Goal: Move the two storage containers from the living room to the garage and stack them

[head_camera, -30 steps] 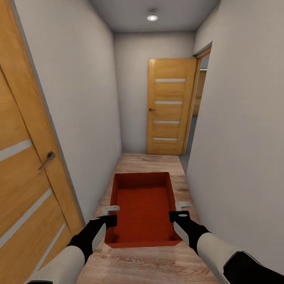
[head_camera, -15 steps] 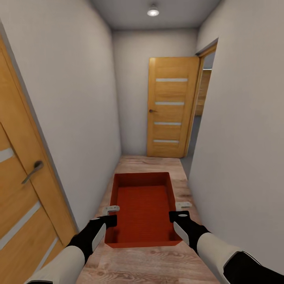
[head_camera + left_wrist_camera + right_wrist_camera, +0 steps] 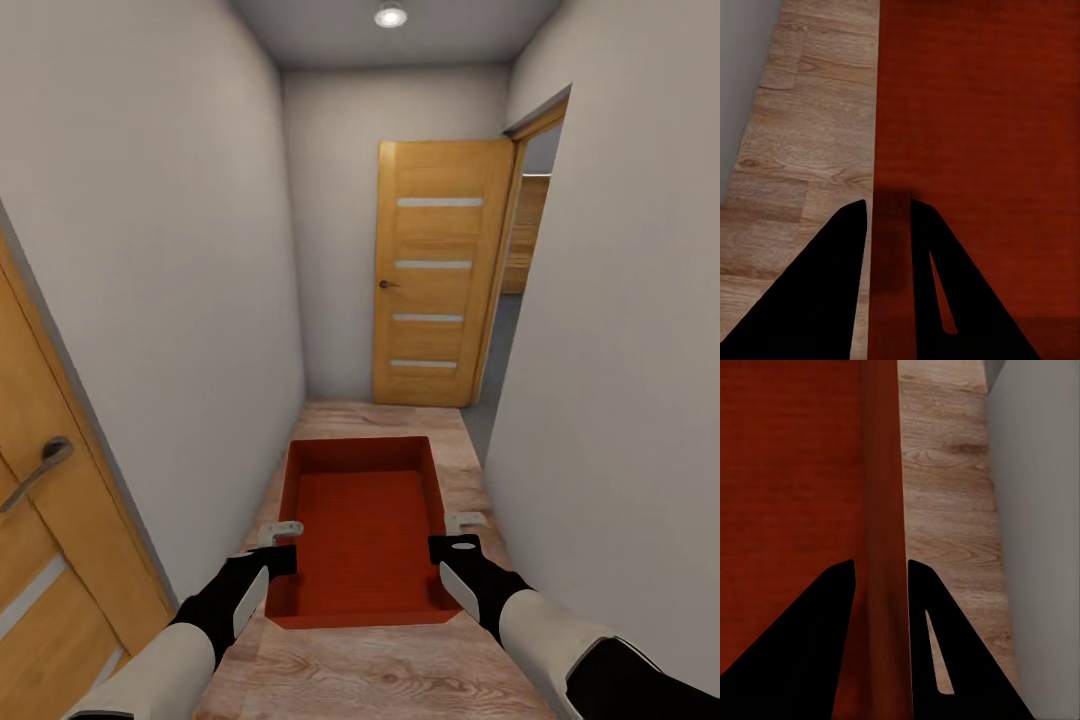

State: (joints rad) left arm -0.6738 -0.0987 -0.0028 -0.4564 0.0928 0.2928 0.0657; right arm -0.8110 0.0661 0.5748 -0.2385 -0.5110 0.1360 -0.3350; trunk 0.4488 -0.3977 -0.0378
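I have my left gripper [image 3: 283, 548] clamped on the left wall of one storage container [image 3: 365, 535] and my right gripper [image 3: 462, 532] clamped on its right wall; both wrist views show a thin red wall between the fingers. The box hangs level between my arms above the light wood floor [image 3: 390, 670] of a narrow hallway. Ahead on the right stands an open wooden door [image 3: 435, 270]. I judge the carry is mid-route: no garage is in sight, nothing is set down or stacked, and a second box remains.
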